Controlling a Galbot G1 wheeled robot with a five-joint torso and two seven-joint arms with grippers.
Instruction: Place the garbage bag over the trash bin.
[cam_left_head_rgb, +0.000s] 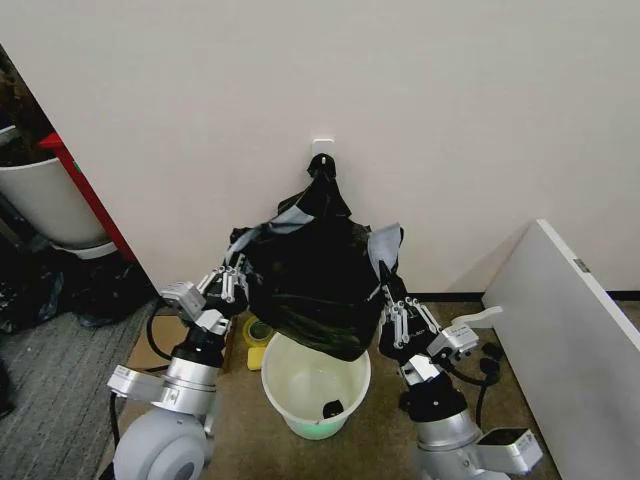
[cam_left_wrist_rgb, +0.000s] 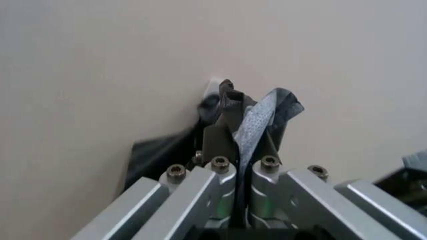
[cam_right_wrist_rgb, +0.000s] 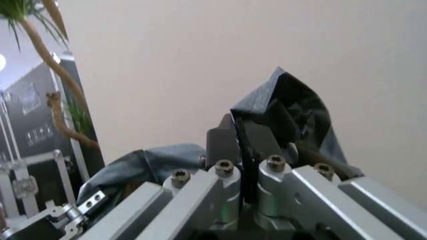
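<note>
Left claw (cam_left_wrist_rgb: 241, 165): in its wrist view both fingers are pressing together on a fold of the garbage bag (cam_left_wrist_rgb: 257, 125); in the head view it is holding the bag's left edge (cam_left_head_rgb: 232, 278).
Right claw (cam_right_wrist_rgb: 248, 165): its fingers are closing on a crumpled fold of black film, pinching the bag's right edge (cam_left_head_rgb: 390, 290).
Garbage bag: it is hanging stretched between the 2 claws, against the wall, above and slightly behind the trash bin (cam_left_head_rgb: 290, 400); its lowest fold is sagging just over the far rim.
Trash bin: it is standing on the floor between the 2 arms, with a small dark item lying inside.
Progress: the bag is being held up and spread; the lining of the rim is not yet done.
Hard to make out: whether the bag's mouth is facing down and open, and whether its top, near the white wall hook (cam_left_head_rgb: 322, 150), is hanging from it.
</note>
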